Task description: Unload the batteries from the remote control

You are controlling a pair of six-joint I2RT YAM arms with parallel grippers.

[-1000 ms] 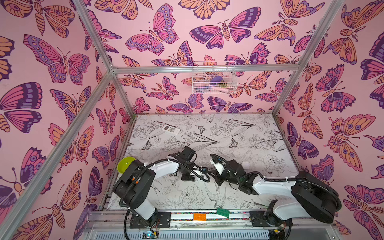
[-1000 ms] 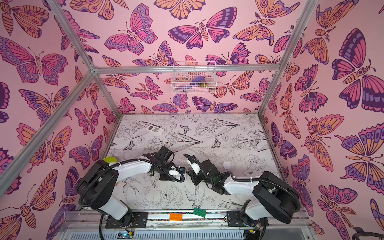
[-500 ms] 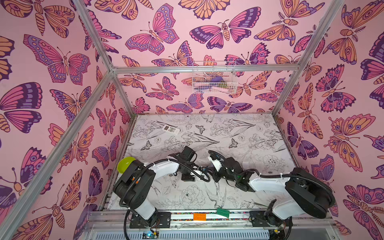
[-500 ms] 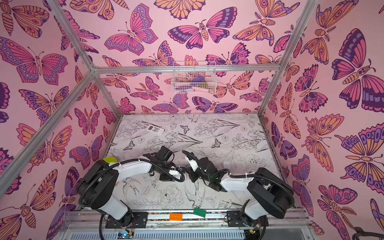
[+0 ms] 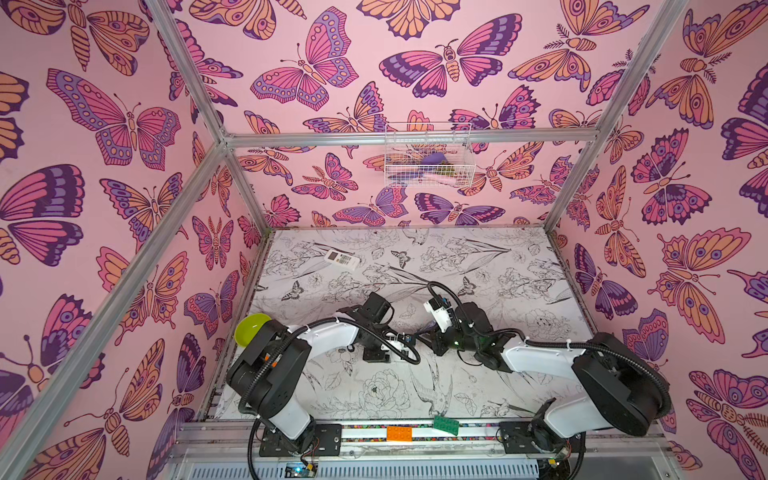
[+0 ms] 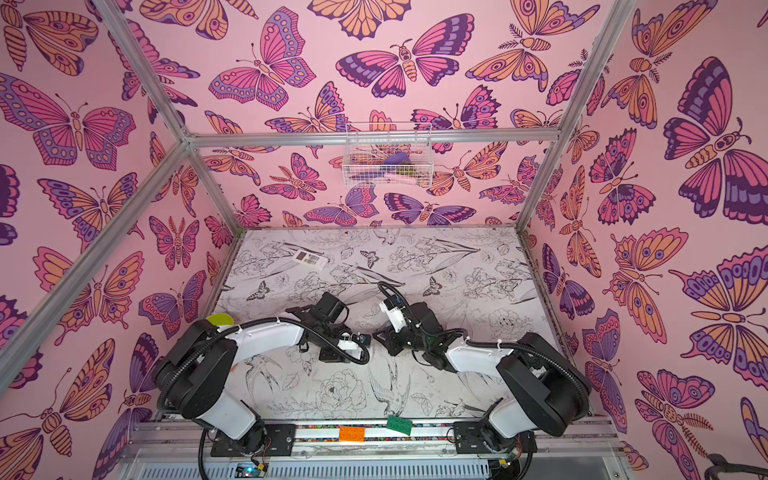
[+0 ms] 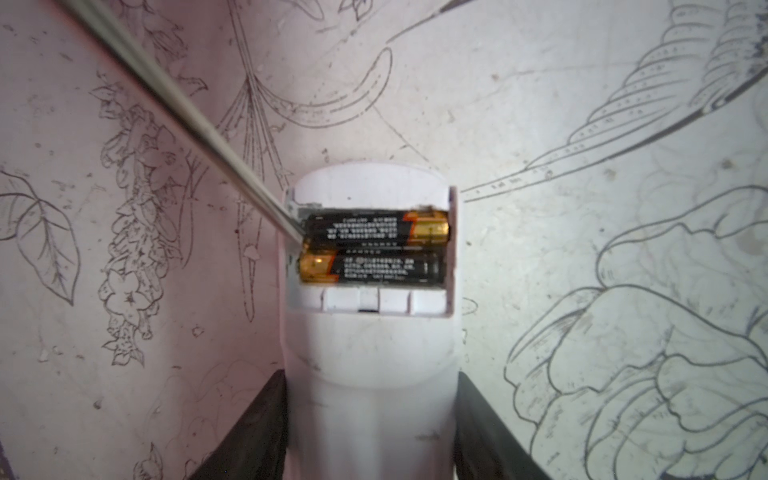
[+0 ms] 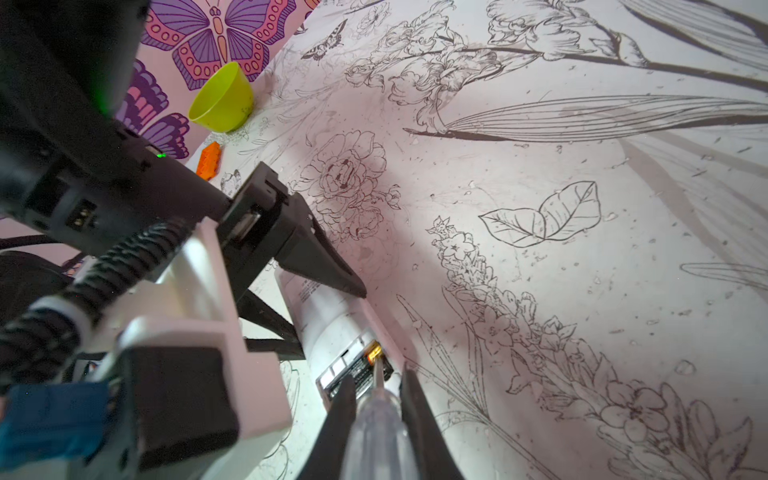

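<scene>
Just below centre in both top views, the left gripper (image 7: 370, 415) is clamped on the white remote control (image 7: 370, 361), whose battery bay is open. Two batteries (image 7: 374, 249) lie side by side across the remote's width. The right gripper (image 8: 376, 380) is closed on a screwdriver (image 8: 376, 419). Its tip sits slantwise at the black end of the battery farther from the left gripper, so prying looks like the right arm's job.
</scene>
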